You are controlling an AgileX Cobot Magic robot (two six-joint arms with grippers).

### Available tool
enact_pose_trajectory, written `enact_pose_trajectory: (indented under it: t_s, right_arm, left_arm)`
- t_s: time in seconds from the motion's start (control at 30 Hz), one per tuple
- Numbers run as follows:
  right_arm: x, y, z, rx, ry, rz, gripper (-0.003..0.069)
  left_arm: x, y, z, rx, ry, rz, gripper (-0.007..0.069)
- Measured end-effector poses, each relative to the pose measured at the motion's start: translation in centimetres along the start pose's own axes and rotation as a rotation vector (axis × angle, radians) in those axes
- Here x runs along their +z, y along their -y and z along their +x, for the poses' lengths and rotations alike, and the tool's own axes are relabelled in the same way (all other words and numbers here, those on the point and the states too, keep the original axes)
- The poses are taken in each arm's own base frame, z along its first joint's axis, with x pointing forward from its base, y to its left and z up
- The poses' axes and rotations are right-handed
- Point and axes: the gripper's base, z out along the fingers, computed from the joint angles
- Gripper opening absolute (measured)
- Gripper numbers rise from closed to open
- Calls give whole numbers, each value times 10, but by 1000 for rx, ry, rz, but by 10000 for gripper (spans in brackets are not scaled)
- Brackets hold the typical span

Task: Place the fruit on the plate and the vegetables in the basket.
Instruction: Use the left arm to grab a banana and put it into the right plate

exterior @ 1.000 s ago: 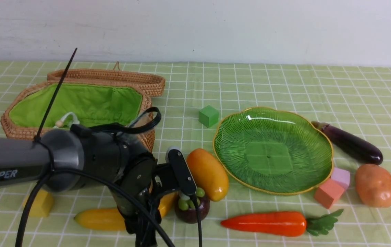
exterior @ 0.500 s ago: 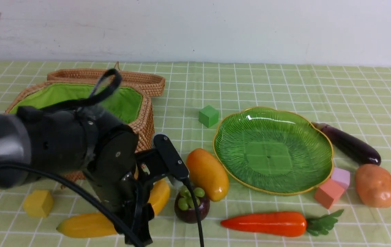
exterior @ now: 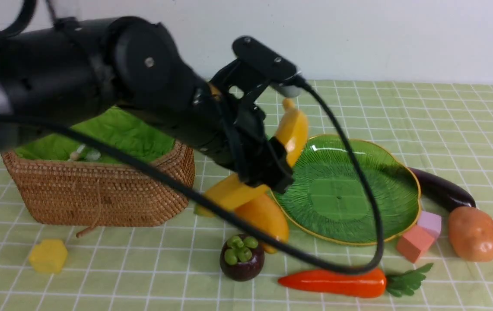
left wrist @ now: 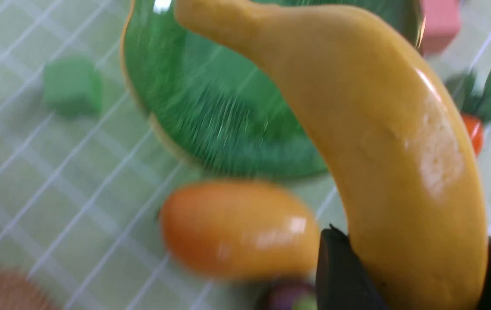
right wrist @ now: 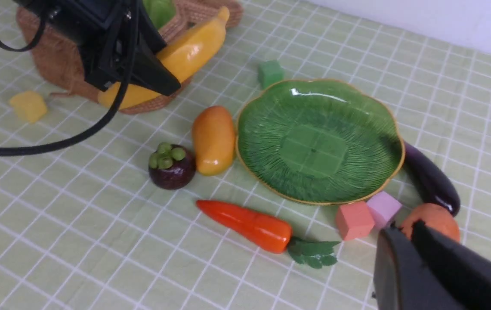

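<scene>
Now | left fingers grasping banana, aloft at plate's 9 o'clock side | right fingers clenched together above worktop

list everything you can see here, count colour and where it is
plate: 1, green, yellow rim, centre
basket: 1, brown wicker, green lining, left
banana: 1, yellow, held in the air between basket and plate
mango: 1, orange-yellow, on the tablecloth left of the plate
mangosteen: 1, dark purple, at the mango's near end
carrot: 1, orange, in front of the plate
eggplant: 1, dark purple, right of the plate
potato: 1, brownish orange, by the eggplant's near end
blocks: 4, green block, yellow block, salmon block, lilac block, on the tablecloth
left gripper: 1, black, shut on the banana
right gripper: 1, black, shut, near the potato
</scene>
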Motion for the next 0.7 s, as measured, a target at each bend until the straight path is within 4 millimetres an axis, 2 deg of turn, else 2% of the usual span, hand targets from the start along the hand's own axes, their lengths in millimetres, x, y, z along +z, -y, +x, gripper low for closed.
enact_pose_trajectory:
  t_s: [0.1,0.27,0.33,0.43,0.57,0.63,0.7]
  right_arm:
    - [0,2,0,32,-1,22,62]
    - [0,2,0,38,-1,22,62]
    - [0,2,0,39,-1,22,65]
    - [0,2,0,39,-2,21,69]
    - [0,1,2,41,-23,14,74]
    - [0,1,4,42,-42,9,76]
    - [0,1,4,42,-47,8,76]
  left_arm:
    - [33,-5,-23,-12,36,65,314]
    - [76,-2,-41,24,67,103,314]
    - [101,2,-47,48,79,111,314]
    - [136,5,-47,58,69,124,314]
    - [162,0,-40,52,55,118,314]
    - [172,-2,-36,47,55,106,351]
    - [176,-3,-34,44,58,99,434]
